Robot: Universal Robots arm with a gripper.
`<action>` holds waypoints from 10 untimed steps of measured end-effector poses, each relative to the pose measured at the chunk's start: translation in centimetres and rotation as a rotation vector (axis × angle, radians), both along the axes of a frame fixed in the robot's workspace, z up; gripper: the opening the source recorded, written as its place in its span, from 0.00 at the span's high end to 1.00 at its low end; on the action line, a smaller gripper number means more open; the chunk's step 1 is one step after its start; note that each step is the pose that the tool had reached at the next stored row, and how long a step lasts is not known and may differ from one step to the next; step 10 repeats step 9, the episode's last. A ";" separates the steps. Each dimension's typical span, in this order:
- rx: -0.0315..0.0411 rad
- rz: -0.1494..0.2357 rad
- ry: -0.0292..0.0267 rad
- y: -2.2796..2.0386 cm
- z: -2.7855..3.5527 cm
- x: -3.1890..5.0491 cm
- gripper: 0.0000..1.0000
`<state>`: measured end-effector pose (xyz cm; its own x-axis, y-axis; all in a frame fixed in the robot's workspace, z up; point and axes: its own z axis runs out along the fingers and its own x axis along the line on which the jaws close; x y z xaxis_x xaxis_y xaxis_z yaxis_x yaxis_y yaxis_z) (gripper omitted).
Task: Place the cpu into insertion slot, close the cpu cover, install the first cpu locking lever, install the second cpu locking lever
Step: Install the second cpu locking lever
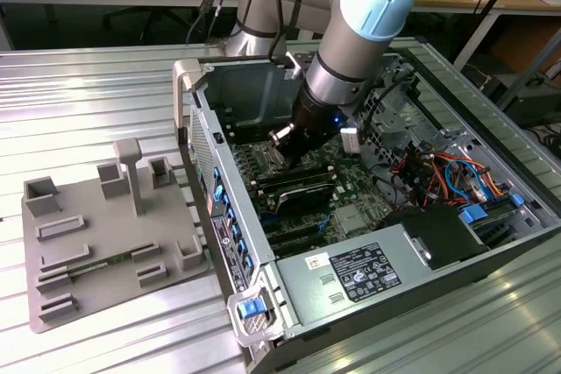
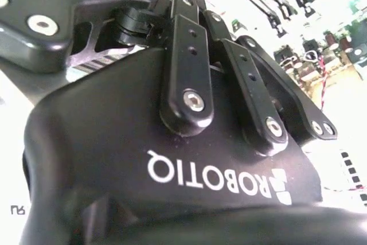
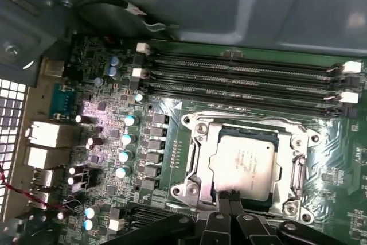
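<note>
While the hand [image 3: 232, 197] hovers, the dull silver cpu [image 3: 245, 163] sits socketed.

1. In the exterior view the light is even and bright from above; the ribbed metal table [image 1: 105, 85] carries pale glare streaks.
2. The open computer case [image 1: 263, 243] is darker inside, its motherboard in shade beneath the arm.
3. In the second wrist view the black claw [image 2: 189, 4] body is close and soft, and the background behind it is blown out to white.
4. In the first wrist view the motherboard [image 3: 172, 142] is dim and slightly blurred, with a small purplish glare spot near the capacitors [image 3: 125, 139]; the cpu [image 3: 246, 162] top reflects a dull sheen.
</note>
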<state>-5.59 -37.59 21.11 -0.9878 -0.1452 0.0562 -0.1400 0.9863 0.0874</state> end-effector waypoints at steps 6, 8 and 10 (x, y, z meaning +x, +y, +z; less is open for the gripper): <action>0.0003 0.000 -0.0001 0.14 1.93 0.04 0.89; 0.0003 0.000 -0.0002 0.14 1.93 0.04 0.89; 0.0003 0.000 -0.0001 0.14 1.93 0.04 0.89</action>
